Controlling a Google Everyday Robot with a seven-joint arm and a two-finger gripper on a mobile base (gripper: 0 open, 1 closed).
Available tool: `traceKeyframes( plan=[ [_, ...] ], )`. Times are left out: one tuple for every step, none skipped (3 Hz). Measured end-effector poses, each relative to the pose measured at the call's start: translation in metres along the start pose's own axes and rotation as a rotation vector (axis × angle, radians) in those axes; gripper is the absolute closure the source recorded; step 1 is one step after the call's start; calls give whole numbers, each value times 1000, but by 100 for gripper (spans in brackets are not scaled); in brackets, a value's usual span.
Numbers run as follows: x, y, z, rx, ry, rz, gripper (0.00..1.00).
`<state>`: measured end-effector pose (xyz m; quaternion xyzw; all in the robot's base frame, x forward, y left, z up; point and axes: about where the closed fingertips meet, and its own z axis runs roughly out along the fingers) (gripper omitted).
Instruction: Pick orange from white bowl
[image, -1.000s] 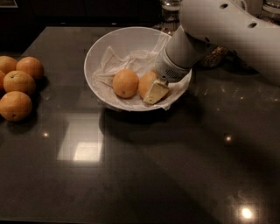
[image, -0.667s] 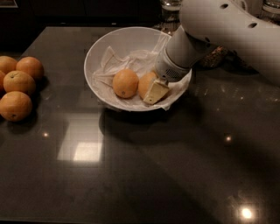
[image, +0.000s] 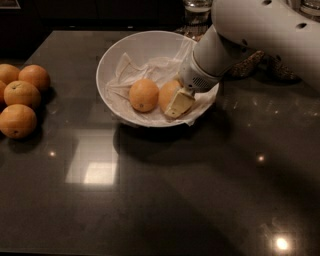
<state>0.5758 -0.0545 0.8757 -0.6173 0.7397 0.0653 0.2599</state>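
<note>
The white bowl (image: 120, 55) stands at the back middle of the dark table, lined with a white cloth. Two fruits lie in it. The orange (image: 168, 94), paler and slightly oval, is the right one. A rounder, deeper-orange fruit (image: 144, 95) lies just left of it. My gripper (image: 176, 103) reaches down into the bowl from the upper right and sits against the orange's front right side, covering part of it. The white arm hides the bowl's right rim.
Several darker oranges (image: 20, 100) lie in a cluster at the table's left edge. A glass (image: 197, 9) stands behind the bowl. Some patterned objects (image: 250, 62) lie behind the arm at the right. Ceiling lights reflect on the dark tabletop (image: 165, 200).
</note>
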Motion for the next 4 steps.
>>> traceKeyframes(
  plan=[
    [-14, -2, -25, 16, -53, -23, 100],
    [-30, -5, -52, 41, -121, -72, 100],
    [-55, -4, -74, 68, -184, -160, 100],
    [-55, -4, -74, 68, -184, -160, 100]
  ],
)
